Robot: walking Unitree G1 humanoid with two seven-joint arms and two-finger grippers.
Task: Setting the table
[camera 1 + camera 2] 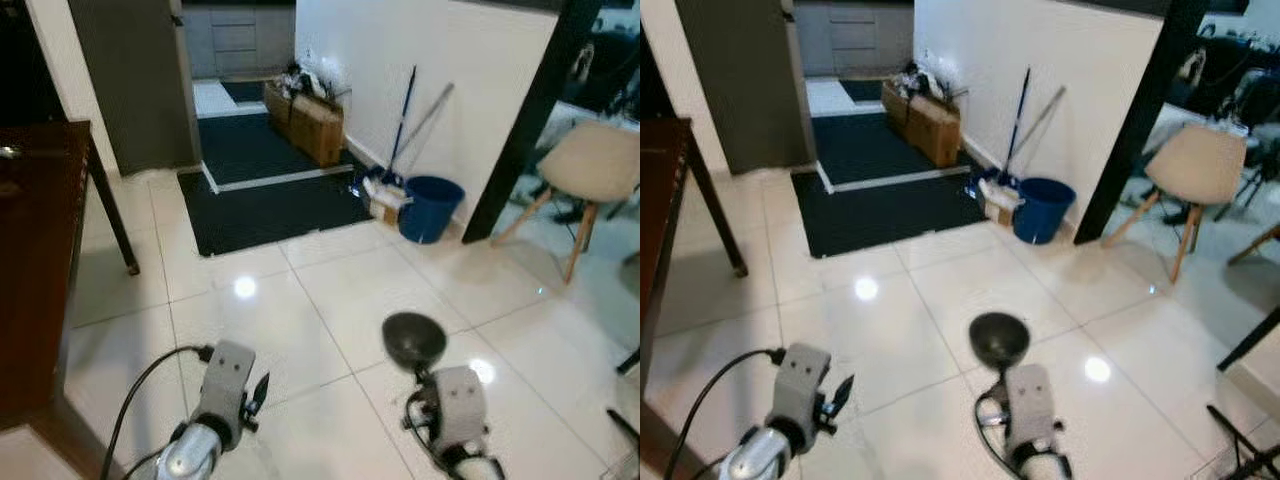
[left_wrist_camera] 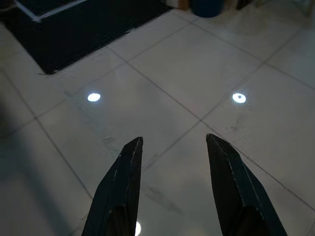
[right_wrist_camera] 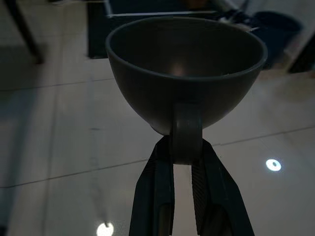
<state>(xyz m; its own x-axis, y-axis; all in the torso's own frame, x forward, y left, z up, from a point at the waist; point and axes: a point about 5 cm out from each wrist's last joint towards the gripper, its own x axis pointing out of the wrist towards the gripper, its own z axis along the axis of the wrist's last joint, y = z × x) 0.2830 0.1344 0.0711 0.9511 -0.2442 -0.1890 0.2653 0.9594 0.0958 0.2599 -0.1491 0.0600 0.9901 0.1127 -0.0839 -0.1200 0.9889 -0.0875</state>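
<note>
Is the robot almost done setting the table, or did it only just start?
Looks like an early stage. Done: the right gripper has a dark cup pinched by its handle, held above the tiled floor. In hand: carrying that cup; the left gripper is open with nothing in it. Left: the cup is not yet on the dark wooden table at the robot's left.

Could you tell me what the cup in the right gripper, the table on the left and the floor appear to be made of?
The cup, held by its handle in the right gripper, looks like matte grey plastic or glazed ceramic: smooth, with one soft highlight inside; I cannot tell which. The table appears to be dark, reddish-brown polished wood. The floor looks like glossy white tile, with grout lines and lamp reflections.
</note>
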